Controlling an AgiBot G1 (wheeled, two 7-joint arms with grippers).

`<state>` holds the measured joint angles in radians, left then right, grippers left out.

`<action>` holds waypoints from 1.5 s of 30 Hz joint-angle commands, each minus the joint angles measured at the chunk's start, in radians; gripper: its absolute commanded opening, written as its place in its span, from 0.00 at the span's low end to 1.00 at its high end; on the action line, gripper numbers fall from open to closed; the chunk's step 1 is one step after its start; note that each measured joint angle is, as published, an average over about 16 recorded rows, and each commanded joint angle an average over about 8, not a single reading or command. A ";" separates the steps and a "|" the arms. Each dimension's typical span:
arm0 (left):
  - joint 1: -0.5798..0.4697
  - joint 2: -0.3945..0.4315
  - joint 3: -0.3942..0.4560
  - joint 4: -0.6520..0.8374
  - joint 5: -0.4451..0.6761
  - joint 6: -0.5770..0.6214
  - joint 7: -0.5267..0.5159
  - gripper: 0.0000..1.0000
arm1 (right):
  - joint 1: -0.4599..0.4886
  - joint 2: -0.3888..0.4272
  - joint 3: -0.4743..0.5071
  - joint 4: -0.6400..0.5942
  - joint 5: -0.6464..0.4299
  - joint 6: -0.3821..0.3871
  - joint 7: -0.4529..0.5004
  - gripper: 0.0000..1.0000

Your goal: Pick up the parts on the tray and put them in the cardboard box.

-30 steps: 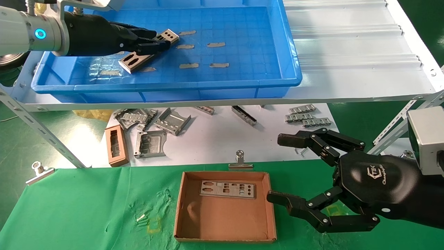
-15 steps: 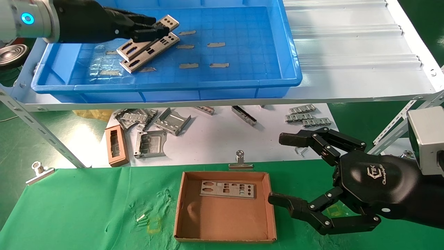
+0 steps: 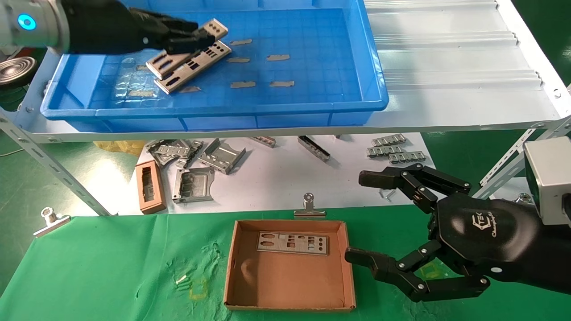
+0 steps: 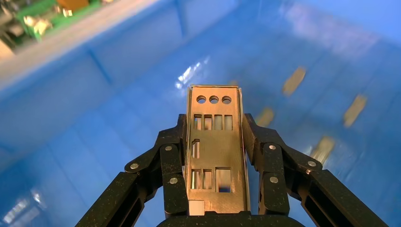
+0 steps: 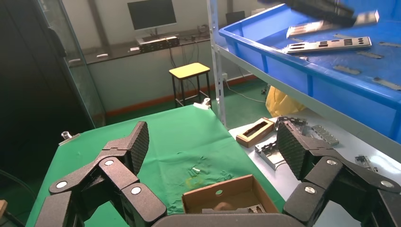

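Note:
My left gripper (image 3: 185, 38) is shut on a silver-grey punched plate (image 3: 214, 28) and holds it lifted above the floor of the blue tray (image 3: 214, 109); in the left wrist view the plate (image 4: 215, 151) sits between the fingers (image 4: 172, 156). A second plate (image 3: 196, 64) lies on the tray floor just below it. The cardboard box (image 3: 290, 307) on the green cloth holds one plate (image 3: 292, 243). My right gripper (image 3: 357, 218) is open and empty, just right of the box.
Beige tape scraps (image 3: 277, 57) lie on the tray floor. Bent brackets (image 3: 194, 183), ribbed strips (image 3: 392, 151) and a brown frame block (image 3: 149, 187) lie on the white surface under the shelf. Metal clips (image 3: 308, 206) hold the green cloth's edge.
My left gripper closed on one plate and lifted it off the tray floor, straight up. The second plate stayed on the floor. The right arm has not moved.

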<state>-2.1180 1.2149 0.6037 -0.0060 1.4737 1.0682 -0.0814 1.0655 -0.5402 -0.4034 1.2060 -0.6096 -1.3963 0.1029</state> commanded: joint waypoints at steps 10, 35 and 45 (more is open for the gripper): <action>0.030 0.021 0.003 0.016 0.005 -0.060 -0.012 0.00 | 0.000 0.000 0.000 0.000 0.000 0.000 0.000 1.00; 0.041 0.017 -0.001 0.009 -0.001 -0.044 -0.019 0.25 | 0.000 0.000 0.000 0.000 0.000 0.000 0.000 1.00; 0.040 0.017 -0.003 0.007 -0.005 -0.038 -0.021 0.00 | 0.000 0.000 0.000 0.000 0.000 0.000 0.000 1.00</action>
<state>-2.0784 1.2316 0.6009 0.0008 1.4700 1.0300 -0.1026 1.0655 -0.5402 -0.4034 1.2060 -0.6096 -1.3963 0.1029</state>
